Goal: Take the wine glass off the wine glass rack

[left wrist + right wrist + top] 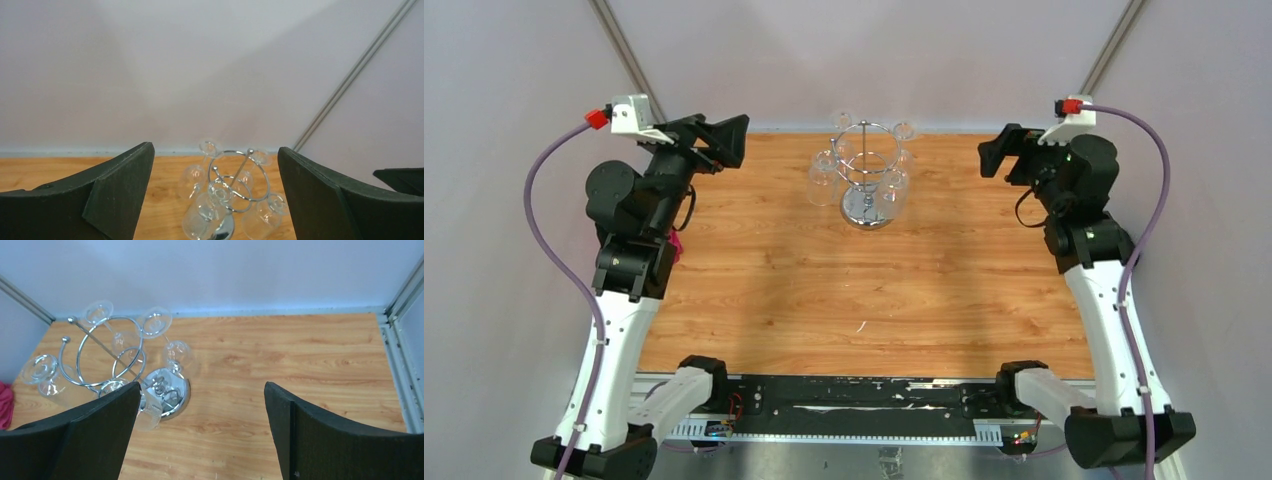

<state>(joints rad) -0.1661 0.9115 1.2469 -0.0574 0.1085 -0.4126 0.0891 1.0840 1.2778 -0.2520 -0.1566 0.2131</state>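
The chrome wine glass rack point(865, 208) stands at the far middle of the wooden table. Several clear wine glasses point(823, 180) hang upside down from its ring top. My left gripper point(727, 141) is open and empty, held high to the left of the rack and apart from it. My right gripper point(992, 158) is open and empty, held high to the right of the rack. The left wrist view shows the rack point(224, 231) and its glasses point(202, 215) low between the open fingers point(120, 195). The right wrist view shows the rack's mirrored base point(170, 390) and a hanging glass point(177, 355) at the left.
A pink object point(674, 246) lies at the table's left edge beside the left arm; it also shows in the right wrist view point(4, 400). White walls enclose the table at the back and sides. The bare wooden table point(844, 290) stretches in front of the rack.
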